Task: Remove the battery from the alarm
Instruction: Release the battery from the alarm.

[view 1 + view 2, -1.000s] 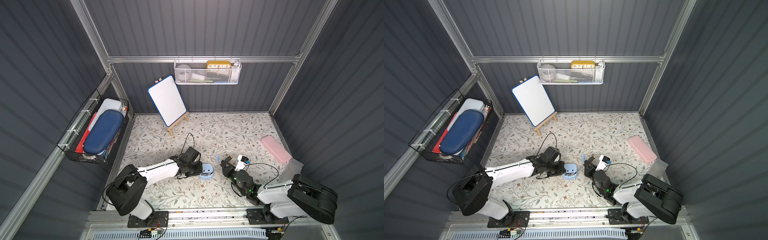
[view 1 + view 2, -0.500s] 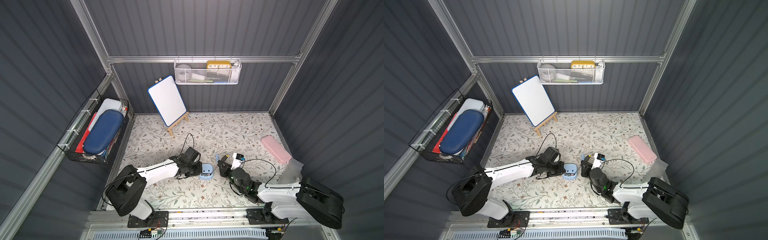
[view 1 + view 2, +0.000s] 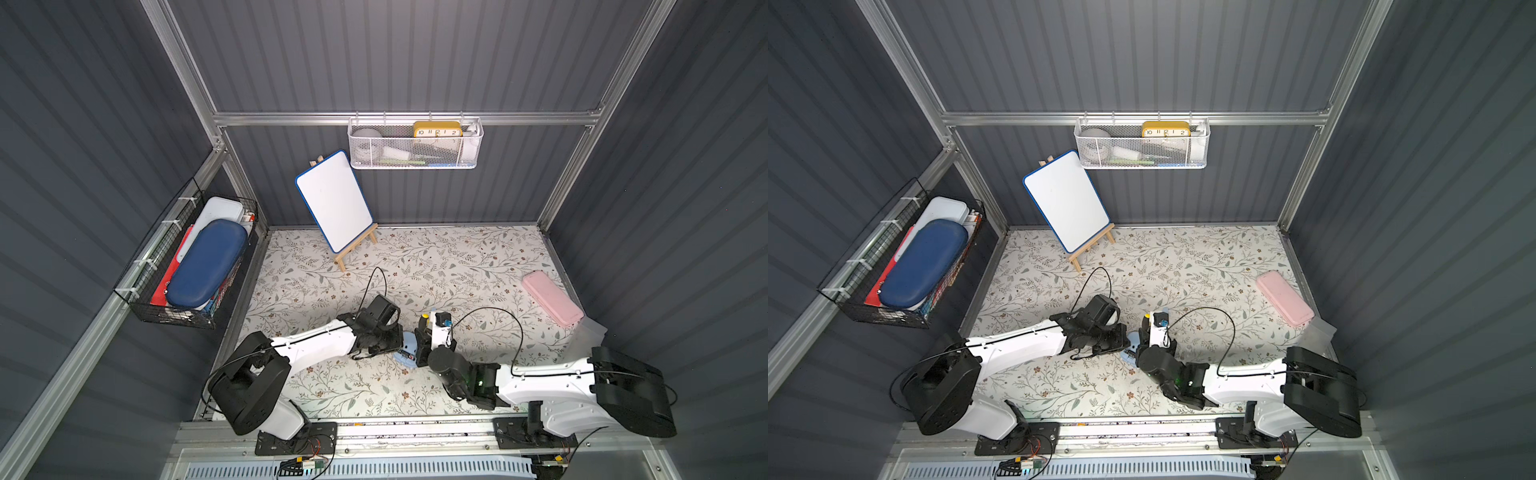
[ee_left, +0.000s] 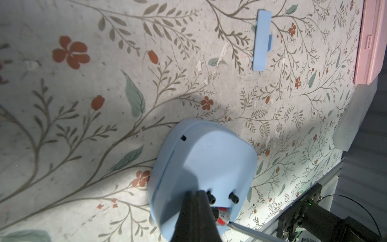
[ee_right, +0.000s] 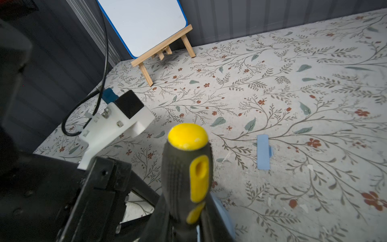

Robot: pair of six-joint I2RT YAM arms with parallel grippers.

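left arm stretched low, my left gripper [image 4: 195, 196] closed, tips on face-down pale-blue rounded plastic alarm [image 4: 209, 163]. right gripper [image 5: 184, 226] clamps black-and-yellow screwdriver [image 5: 186, 167], handle up, tip by small red-silver battery [image 4: 223, 216] in alarm's open bay; battery axis unclear.

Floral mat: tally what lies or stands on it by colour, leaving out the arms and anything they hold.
Pale blue: 2, alarm and battery cover
Pink: 1, case
White, blue-framed: 1, whiteboard
Translucent: 1, container
Total: 5
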